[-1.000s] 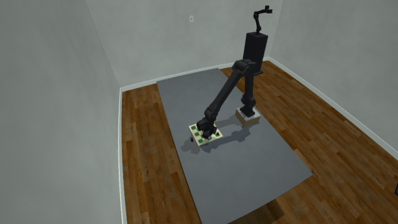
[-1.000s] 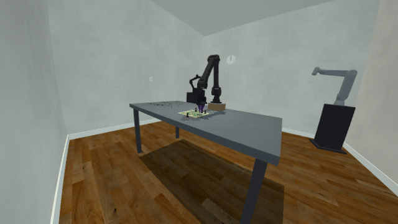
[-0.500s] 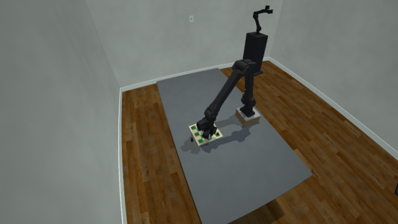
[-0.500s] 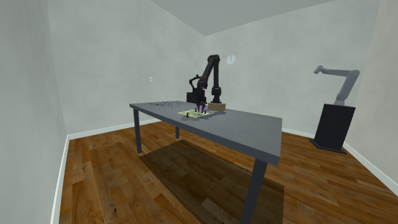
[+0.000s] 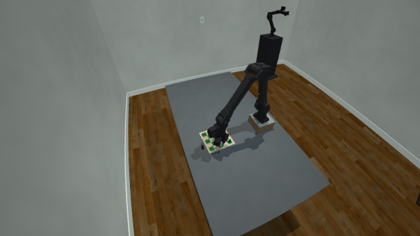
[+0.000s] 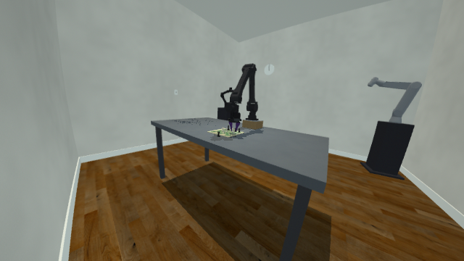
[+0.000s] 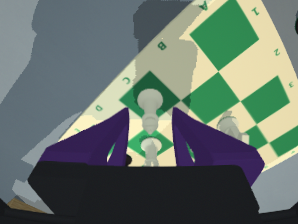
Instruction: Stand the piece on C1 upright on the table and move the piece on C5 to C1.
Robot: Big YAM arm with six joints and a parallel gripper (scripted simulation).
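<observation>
The small green and cream chessboard [image 5: 212,141] lies on the grey table; it also shows in the exterior view [image 6: 225,133]. My gripper [image 5: 218,141] is low over the board, fingers pointing down. In the wrist view a white piece [image 7: 150,119] stands upright on a square at the board's edge, between my purple fingers. The fingers stand apart, with small gaps on both sides of the piece. A second white piece [image 7: 229,125] stands just right of the right finger. A small black piece [image 5: 202,147] stands on the table just off the board's left edge.
Another dark piece [image 5: 230,141] is on the board's right side. The arm's base sits on a tan block [image 5: 261,122] behind the board. A black pedestal with a second arm [image 6: 388,148] stands on the floor away from the table.
</observation>
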